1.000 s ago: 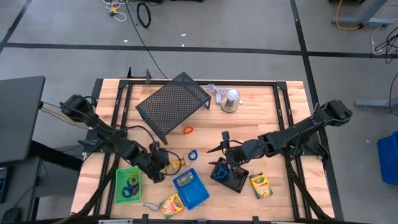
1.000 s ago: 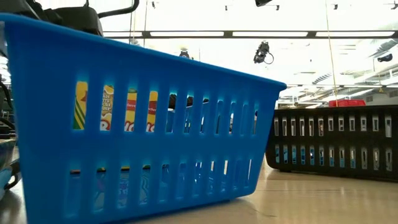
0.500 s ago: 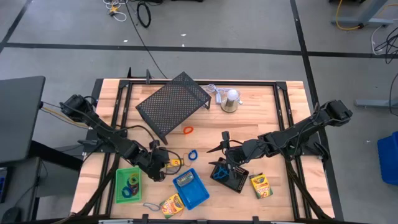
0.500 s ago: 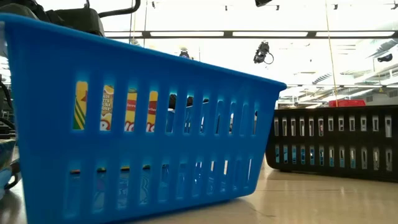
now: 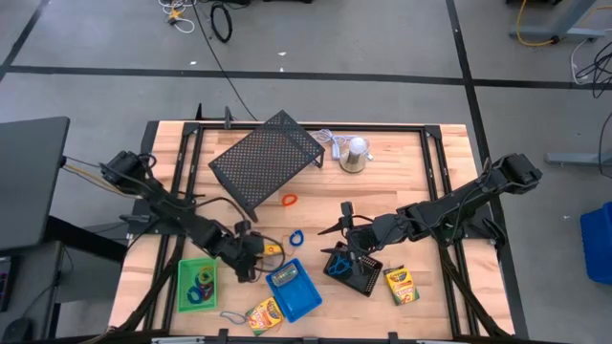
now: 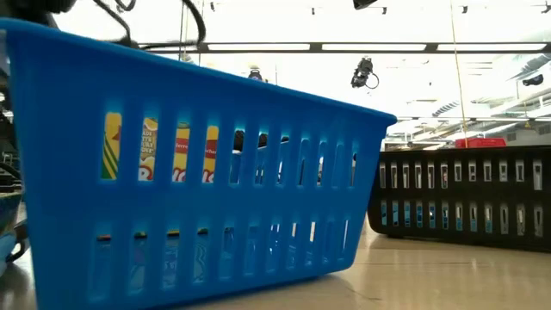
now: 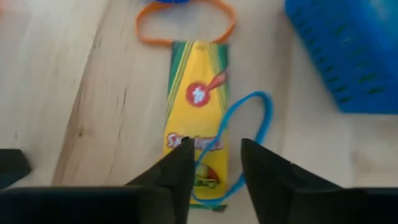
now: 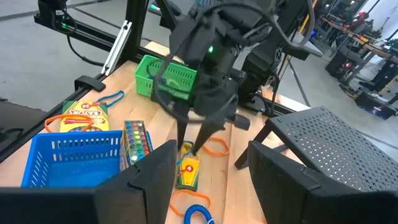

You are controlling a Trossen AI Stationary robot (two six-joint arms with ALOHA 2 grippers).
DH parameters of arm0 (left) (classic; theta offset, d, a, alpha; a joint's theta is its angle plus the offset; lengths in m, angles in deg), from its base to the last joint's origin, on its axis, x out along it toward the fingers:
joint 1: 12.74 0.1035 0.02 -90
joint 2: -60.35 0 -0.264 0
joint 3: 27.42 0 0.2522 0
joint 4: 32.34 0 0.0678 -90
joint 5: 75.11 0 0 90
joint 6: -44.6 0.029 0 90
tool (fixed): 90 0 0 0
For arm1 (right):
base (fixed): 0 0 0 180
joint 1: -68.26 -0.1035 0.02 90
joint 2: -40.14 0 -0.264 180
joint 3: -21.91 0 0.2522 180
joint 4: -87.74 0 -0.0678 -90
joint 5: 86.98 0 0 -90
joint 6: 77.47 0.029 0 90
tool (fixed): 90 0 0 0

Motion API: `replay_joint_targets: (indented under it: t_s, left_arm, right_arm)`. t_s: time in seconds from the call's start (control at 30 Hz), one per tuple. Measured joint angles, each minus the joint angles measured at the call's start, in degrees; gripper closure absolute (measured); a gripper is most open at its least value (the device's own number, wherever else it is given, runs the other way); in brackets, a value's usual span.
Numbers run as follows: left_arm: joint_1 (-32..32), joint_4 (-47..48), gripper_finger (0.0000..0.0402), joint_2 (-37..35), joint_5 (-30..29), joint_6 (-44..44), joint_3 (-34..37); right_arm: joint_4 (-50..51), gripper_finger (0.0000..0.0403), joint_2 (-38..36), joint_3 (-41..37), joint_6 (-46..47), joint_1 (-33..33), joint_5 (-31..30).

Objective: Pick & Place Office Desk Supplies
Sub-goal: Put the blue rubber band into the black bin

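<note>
Closest to the front edge of the surface (image 5: pixel 172 162) lies a crayon box (image 5: pixel 263 313). Just behind it sits the blue tray (image 5: pixel 298 298); in the low view its slotted wall fills most of the picture, and a yellow-green printed box shows through the slots. The green tray (image 5: pixel 186 272) stands to the left of the blue one, with dark and blue loops inside. Toward the right, a second crayon box (image 5: pixel 402 284) lies flat beside the black mesh tray (image 5: pixel 363 277), which holds a blue loop.

The left pincer (image 7: pixel 214 168) hangs low between the green and blue trays, over the near end of a third crayon box (image 7: pixel 198 106). Its two fingers (image 7: pixel 180 171) stand parted, released, and clamp nothing; the box lies flat on the wood. A thin blue elastic loop (image 7: pixel 269 109) lies across that box, and an orange loop (image 7: pixel 186 42) rests at its far end.

The right pincer (image 8: pixel 214 180) hovers just behind the black mesh tray, its fingers spread wide and empty.

Farther back, a thicker blue loop (image 5: pixel 295 237) and a small orange loop (image 5: pixel 289 200) lie on bare wood. Behind them stands the large black mesh rack (image 5: pixel 266 158), with the silver dome (image 5: pixel 355 153) near it on the right.
</note>
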Motion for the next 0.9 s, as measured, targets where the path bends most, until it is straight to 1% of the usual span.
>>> replay_joint_targets:
  t_s: [0.1,0.2,0.3,0.37,0.47,0.5,0.53,0.73,0.9]
  left_arm:
    - [1.1,0.0,0.0235,1.1,1.1,-0.4,0.0]
    - [1.3,0.1,0.0241,1.5,0.9,-0.5,-0.1]
    - [1.4,0.3,0.0274,1.5,0.9,-0.2,-0.1]
    - [1.4,0.1,0.0308,1.5,1.2,0.0,-0.1]
    - [1.3,-0.3,0.0370,1.6,2.2,0.1,-0.1]
    - [1.3,-0.4,0.0384,1.6,2.3,0.1,-0.1]
    - [1.3,-0.4,0.0390,1.6,2.3,0.1,-0.1]
    - [0.6,0.1,0.0397,1.5,1.9,0.1,-0.3]
    - [-1.3,4.2,0.0398,1.3,-1.6,0.9,-4.0]
  right_arm:
    - [0.0,0.0197,0.0,0.0,0.0,0.0,0.0]
    - [0.0,0.0197,0.0,0.0,0.0,0.0,0.0]
    - [0.0,0.0197,0.0,0.0,0.0,0.0,0.0]
    - [0.0,0.0197,0.0,0.0,0.0,0.0,0.0]
    - [0.0,0.0197,0.0,0.0,-0.4,0.0,0.0]
    - [0.0,0.0197,0.0,0.0,-0.5,0.0,0.0]
    - [0.0,0.0197,0.0,0.0,-0.5,0.1,0.0]
    - [0.1,0.0197,0.0,0.0,-0.5,0.2,0.0]
    - [0.1,0.0197,0.0,0.0,-0.5,0.2,0.0]
